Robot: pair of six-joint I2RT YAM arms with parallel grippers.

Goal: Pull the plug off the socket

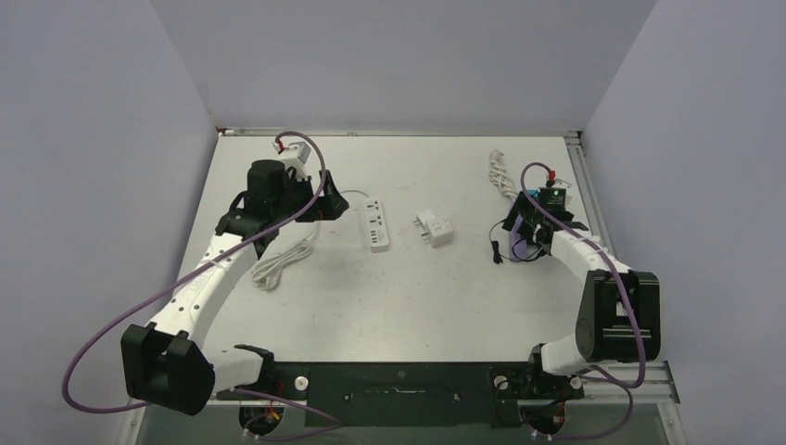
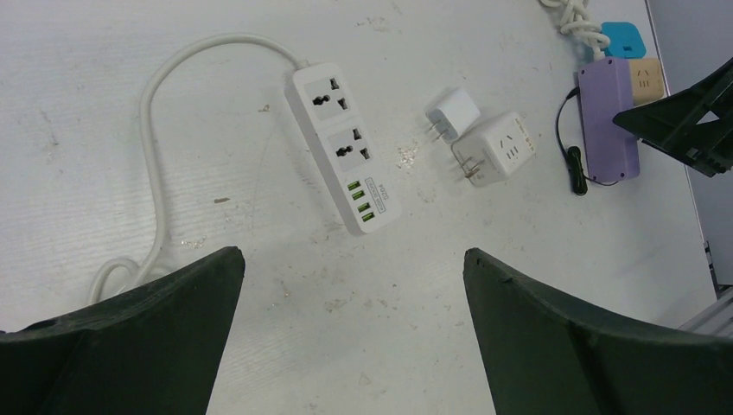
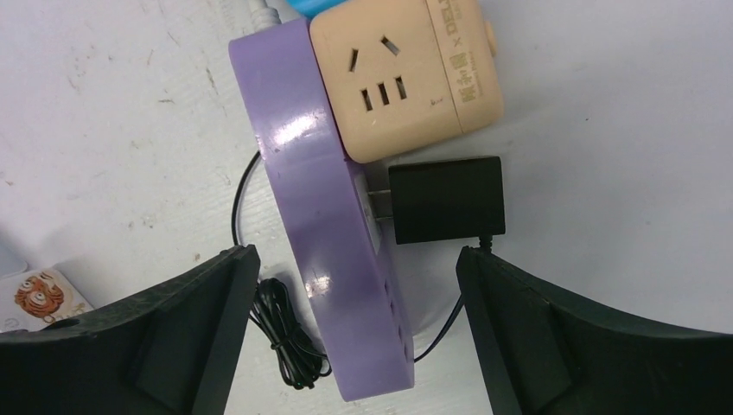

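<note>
A: Surface, room?
B: Bench (image 1: 417, 306) — white, scuffed. Plain grey walls (image 1: 389, 56) on three sides.
A: Task item?
B: Black plug (image 3: 445, 199), seated in side of purple socket strip (image 3: 328, 259), prongs partly showing, nr rt edge of bench.
A: Tools?
B: Right gripper (image 3: 354, 255) wide open above plug and strip, holding nothing. Left gripper (image 2: 352, 252) wide open, empty — nr white power strip (image 2: 344, 147), mid-bench.
</note>
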